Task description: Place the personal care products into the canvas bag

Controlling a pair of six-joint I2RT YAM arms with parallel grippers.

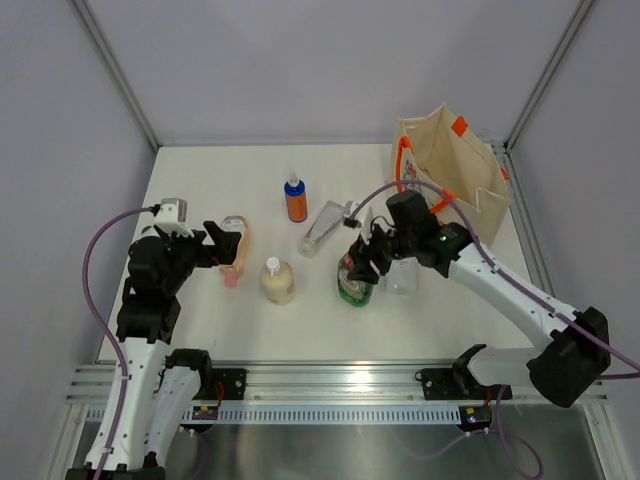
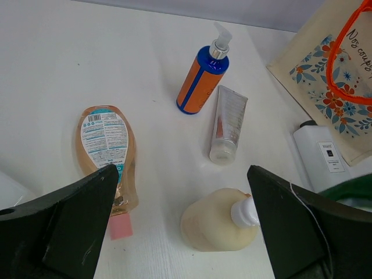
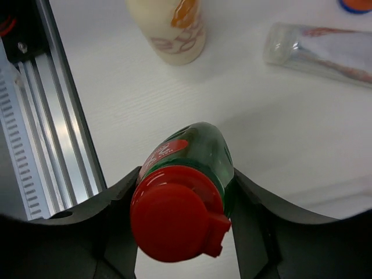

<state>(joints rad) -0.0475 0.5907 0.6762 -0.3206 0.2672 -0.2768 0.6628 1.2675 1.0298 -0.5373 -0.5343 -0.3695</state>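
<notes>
Where the right hand (image 3: 185,174) sits, its two fingers (image 3: 116,203) press against opposite sides of the green red-capped bottle (image 3: 204,152), just below the red cap (image 3: 174,215). The hand is grasping this bottle. Whether the bottle's base rests on the worktop (image 1: 210,180) cannot be told.

Just beside the grasped bottle, on the bag side, is the flat white rectangular bottle (image 1: 403,275). The cream bottle (image 1: 277,282) is near on the opposite side. Beyond them the silver tube (image 1: 325,228) lies flat, and farther back the orange bottle with blue cap (image 1: 295,200) stands upright.

The canvas bag (image 1: 455,165) stands at the far right corner of the worktop, mouth open, orange handles up. All six containers are outside it.

The left hand (image 1: 222,240) is released, jaws spread wide, empty. It hovers by the peach tube (image 1: 235,250), which lies flat with its pink cap toward the near edge.
</notes>
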